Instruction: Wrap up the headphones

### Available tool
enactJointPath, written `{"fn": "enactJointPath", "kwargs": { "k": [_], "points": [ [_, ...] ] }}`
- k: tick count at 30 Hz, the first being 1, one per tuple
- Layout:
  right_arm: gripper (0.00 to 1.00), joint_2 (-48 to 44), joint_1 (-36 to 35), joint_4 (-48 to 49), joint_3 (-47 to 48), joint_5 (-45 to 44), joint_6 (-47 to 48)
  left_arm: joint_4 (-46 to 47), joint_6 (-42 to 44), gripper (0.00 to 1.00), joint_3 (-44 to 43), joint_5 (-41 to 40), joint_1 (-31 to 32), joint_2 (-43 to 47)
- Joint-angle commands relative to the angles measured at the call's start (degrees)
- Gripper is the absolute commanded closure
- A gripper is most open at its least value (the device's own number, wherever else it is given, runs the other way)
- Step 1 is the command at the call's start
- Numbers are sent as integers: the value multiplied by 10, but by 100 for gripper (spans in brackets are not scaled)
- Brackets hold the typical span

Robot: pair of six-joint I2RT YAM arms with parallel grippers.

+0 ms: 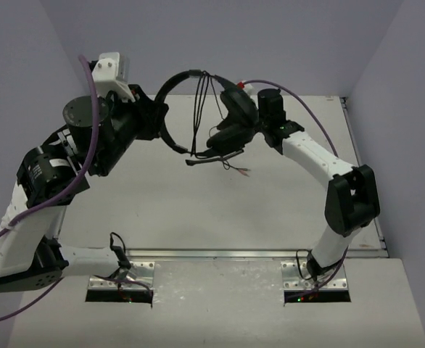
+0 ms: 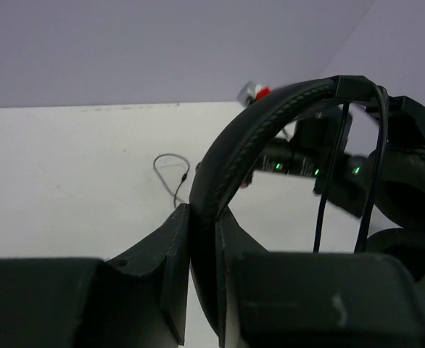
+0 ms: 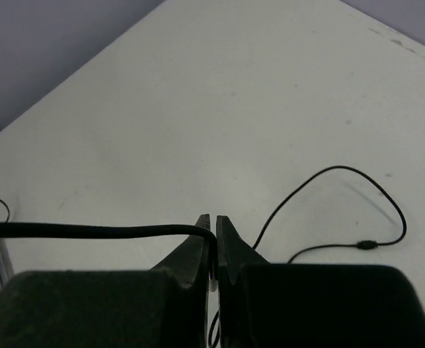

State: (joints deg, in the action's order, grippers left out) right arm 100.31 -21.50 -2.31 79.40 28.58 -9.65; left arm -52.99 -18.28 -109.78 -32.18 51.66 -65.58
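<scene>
The black headphones are held up above the white table (image 1: 162,203). Their arched headband (image 1: 172,83) runs from my left gripper (image 1: 159,119) over to the earcups (image 1: 240,116). My left gripper (image 2: 205,228) is shut on the headband (image 2: 260,119). Strands of the thin black cable (image 1: 196,116) hang over the headband's top, and also show in the left wrist view (image 2: 327,185). My right gripper (image 1: 224,138), beside the earcups, is shut on the cable (image 3: 89,232); its jaws (image 3: 213,230) pinch it. The boom mic (image 1: 207,161) juts out low. The cable's end (image 1: 240,171) lies on the table.
A small red-and-white object (image 1: 250,87) sits at my right wrist. A loose cable loop (image 3: 343,206) lies on the table below my right gripper. Purple walls close in on the left, back and right. A metal rail (image 1: 220,254) runs along the near edge.
</scene>
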Motion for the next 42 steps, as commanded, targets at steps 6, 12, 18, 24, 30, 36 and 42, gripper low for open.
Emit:
{"fn": "enactJointPath", "kwargs": {
  "k": [6,12,18,24,30,36,42],
  "points": [
    [99,-45,-107,311,-119,38,-128,168,-141,100,-179,-89,5,-85],
    [86,-34,-167,512,-176,119,-232,161,-132,100,-184,-167,5,-130],
    [75,44,-224,592,-166,133,-262,113,-89,100,-262,-226,5,-192],
    [88,82,-263,676,-230,116,-286,118,-47,100,-215,-294,-10,-191],
    [99,3,-287,745,-413,39,-274,54,-83,100,-215,-141,-175,-243],
    [99,-135,-333,675,-558,-46,-210,72,-105,99,-159,9,-298,-286],
    [99,-216,-380,490,-499,-85,-122,71,-125,100,-135,-16,-340,-319]
  ]
}}
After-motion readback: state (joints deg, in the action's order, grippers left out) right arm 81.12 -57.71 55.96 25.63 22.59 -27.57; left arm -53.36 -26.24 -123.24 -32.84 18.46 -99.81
